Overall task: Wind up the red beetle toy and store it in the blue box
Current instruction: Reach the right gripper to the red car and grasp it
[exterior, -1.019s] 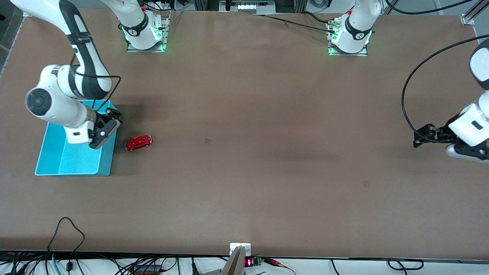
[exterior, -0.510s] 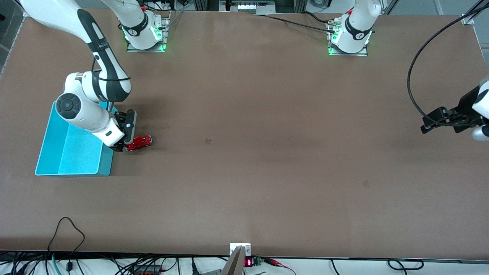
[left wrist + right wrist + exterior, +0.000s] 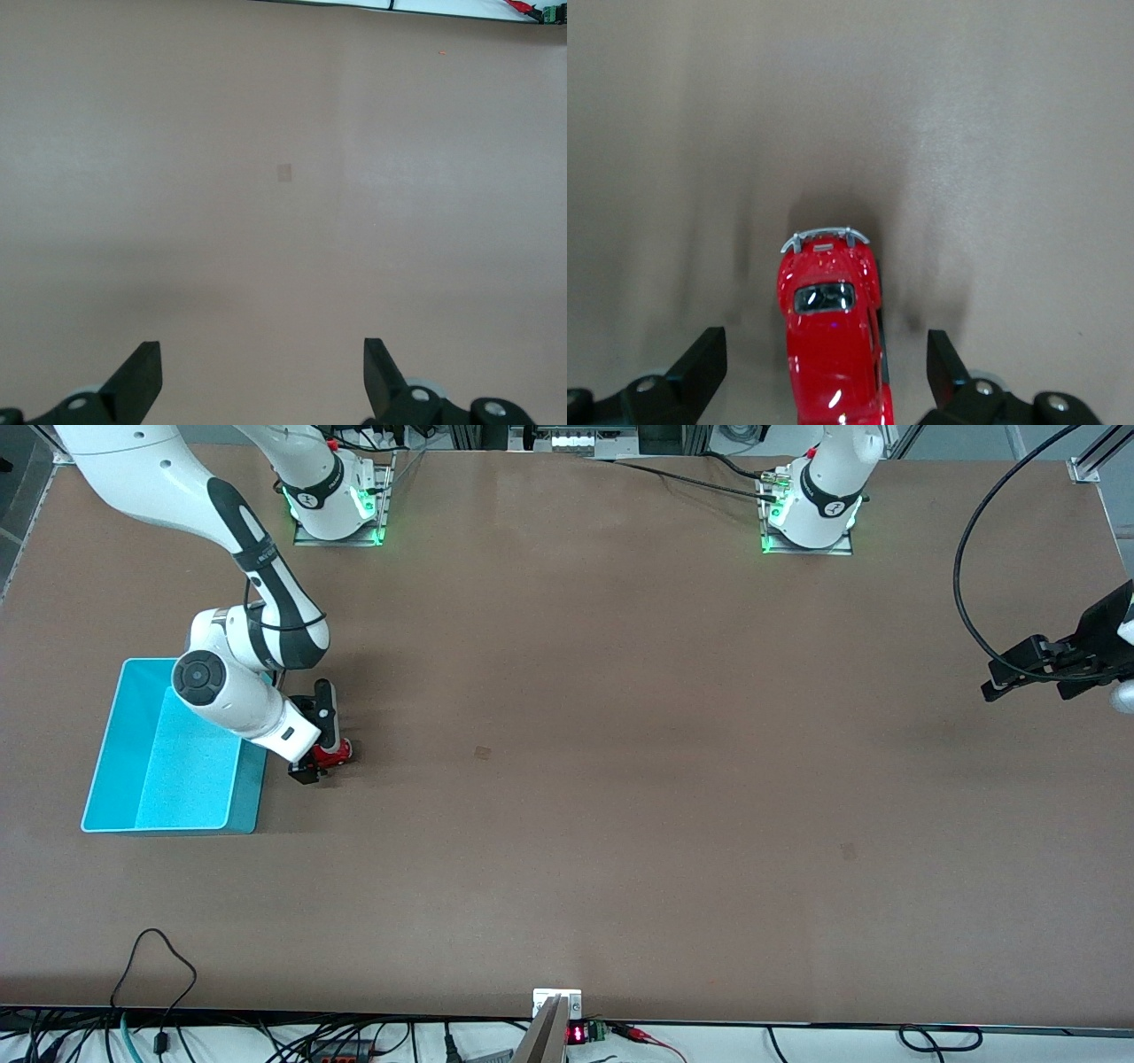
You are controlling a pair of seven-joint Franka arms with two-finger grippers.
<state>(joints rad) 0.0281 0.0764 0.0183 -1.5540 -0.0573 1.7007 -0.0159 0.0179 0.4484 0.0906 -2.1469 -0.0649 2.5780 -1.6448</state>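
Brown worktop (image 3: 620, 779): right claw (image 3: 323, 751) open, straddling beetle (image 3: 833, 345), at 3 o'clock of box (image 3: 115, 726). Left claw (image 3: 263, 376) open, empty, waiting.

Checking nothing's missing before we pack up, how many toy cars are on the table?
1. The red beetle toy sits on the table beside the blue box, between the open fingers of the right tool.
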